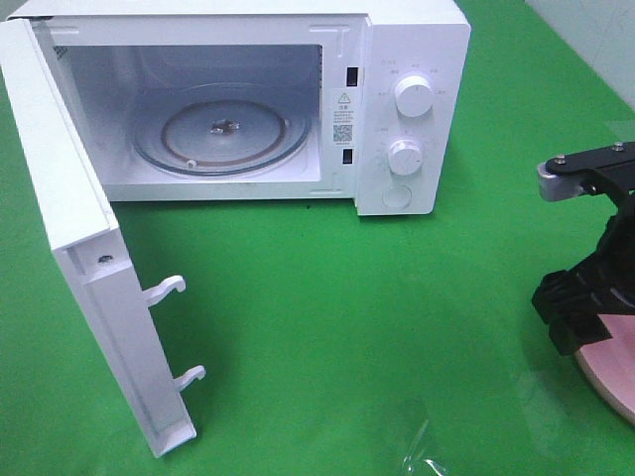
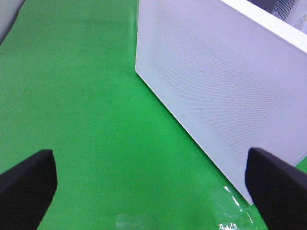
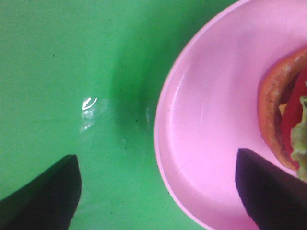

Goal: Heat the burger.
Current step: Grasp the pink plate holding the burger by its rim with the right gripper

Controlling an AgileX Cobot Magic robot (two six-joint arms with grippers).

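The burger (image 3: pixel 288 129) shows only in the right wrist view, as a brown bun edge with red tomato and green lettuce, lying on a pink plate (image 3: pixel 206 143). My right gripper (image 3: pixel 158 191) is open, with one finger over the plate and one over the green cloth; the plate's rim lies between them. In the high view the right gripper (image 1: pixel 580 312) hangs over the pink plate (image 1: pixel 615 372) at the right edge and hides the burger. My left gripper (image 2: pixel 151 184) is open and empty beside the microwave door (image 2: pixel 216 91). It is out of the high view.
A white microwave (image 1: pixel 397 99) stands at the back with its door (image 1: pixel 89 278) swung wide open to the left. Its glass turntable (image 1: pixel 223 134) is bare. Green cloth (image 1: pixel 337 317) covers the table. A clear scrap of film (image 1: pixel 422 451) lies near the front edge.
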